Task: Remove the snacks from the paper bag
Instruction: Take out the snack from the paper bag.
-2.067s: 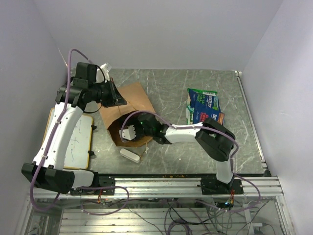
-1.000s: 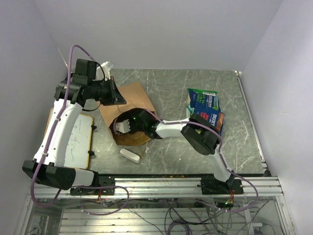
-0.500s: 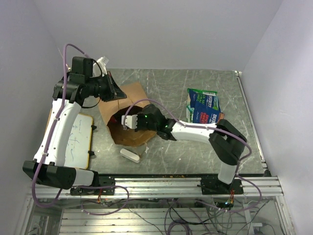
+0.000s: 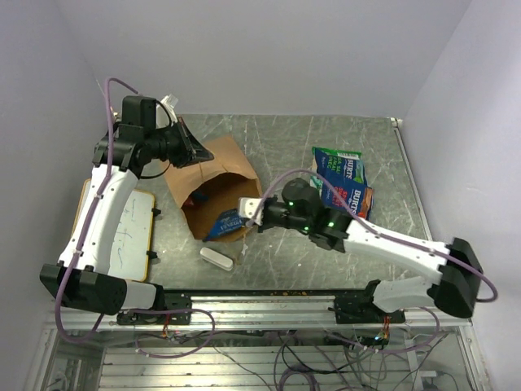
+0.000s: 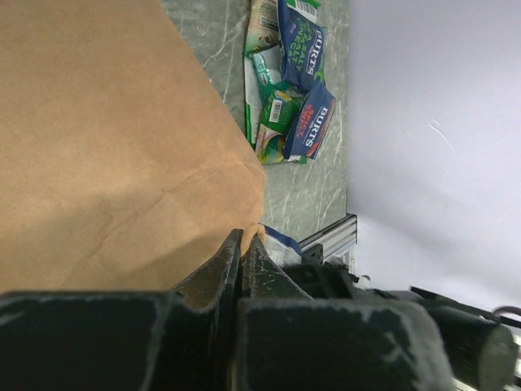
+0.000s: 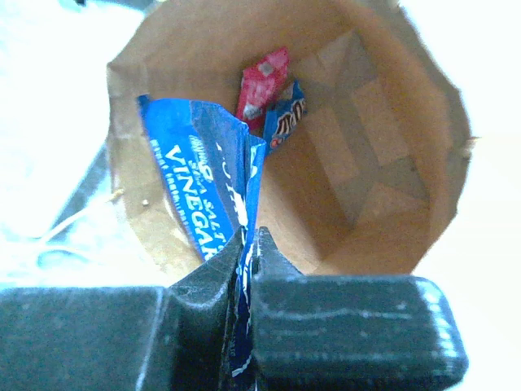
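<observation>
Right wrist view looks straight into the paper bag (image 6: 391, 106), which is tipped with its mouth toward the right arm. The right gripper (image 6: 247, 244) is pinched on the lower corner of a blue packet (image 6: 191, 175) that sits partly out over the bag's rim. The left gripper (image 5: 244, 243) is clamped on an edge of the bag's paper, steadying it. Two smaller snacks, a red one (image 6: 262, 81) and a blue one (image 6: 285, 122), lie deeper inside. Other packets (image 4: 338, 179) are piled on the table to the right. To do this step well, the right arm should probably draw the packet straight out along the bag's length, slowly, so it doesn't snag the rim. The left should hold firm so the bag isn't dragged along.
</observation>
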{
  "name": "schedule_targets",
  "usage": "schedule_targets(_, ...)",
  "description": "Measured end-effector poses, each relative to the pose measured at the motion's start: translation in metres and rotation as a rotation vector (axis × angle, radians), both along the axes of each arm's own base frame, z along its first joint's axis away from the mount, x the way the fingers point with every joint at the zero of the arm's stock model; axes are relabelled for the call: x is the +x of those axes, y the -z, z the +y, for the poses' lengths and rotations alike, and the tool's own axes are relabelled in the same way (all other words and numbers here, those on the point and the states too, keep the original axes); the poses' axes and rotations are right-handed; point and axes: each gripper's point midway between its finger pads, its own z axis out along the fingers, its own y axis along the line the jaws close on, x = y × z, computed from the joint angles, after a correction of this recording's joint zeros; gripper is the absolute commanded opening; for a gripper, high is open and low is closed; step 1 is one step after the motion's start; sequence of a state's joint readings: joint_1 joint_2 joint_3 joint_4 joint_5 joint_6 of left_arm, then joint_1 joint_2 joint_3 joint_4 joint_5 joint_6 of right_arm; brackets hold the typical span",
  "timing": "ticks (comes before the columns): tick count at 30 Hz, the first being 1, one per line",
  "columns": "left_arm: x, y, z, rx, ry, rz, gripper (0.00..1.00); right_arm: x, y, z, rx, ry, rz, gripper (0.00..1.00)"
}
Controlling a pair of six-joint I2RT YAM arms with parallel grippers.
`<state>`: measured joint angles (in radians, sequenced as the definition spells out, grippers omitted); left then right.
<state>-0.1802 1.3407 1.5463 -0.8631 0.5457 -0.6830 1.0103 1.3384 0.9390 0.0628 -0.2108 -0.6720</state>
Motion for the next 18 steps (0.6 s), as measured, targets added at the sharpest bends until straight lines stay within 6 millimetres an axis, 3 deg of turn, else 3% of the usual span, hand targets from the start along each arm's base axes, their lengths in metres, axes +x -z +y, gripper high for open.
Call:
schedule_targets(5,0.000,0.003,0.001,-0.003,-0.010,0.005,0.07,-0.024,-0.053,-0.022,0.108,-0.028,-0.002,0.00)
schedule_targets(10,0.002,0.006,0.002,0.004,-0.017,0.004,0.07,-0.032,-0.095,-0.044,0.172,0.022,0.001,0.00)
schedule_targets(14,0.006,0.008,0.002,0.009,-0.019,0.004,0.07,-0.023,-0.134,-0.066,0.244,0.153,0.004,0.00)
schedule_targets(18,0.012,0.015,0.001,0.014,-0.021,0.024,0.07,0.000,-0.175,-0.096,0.339,0.385,0.013,0.00)
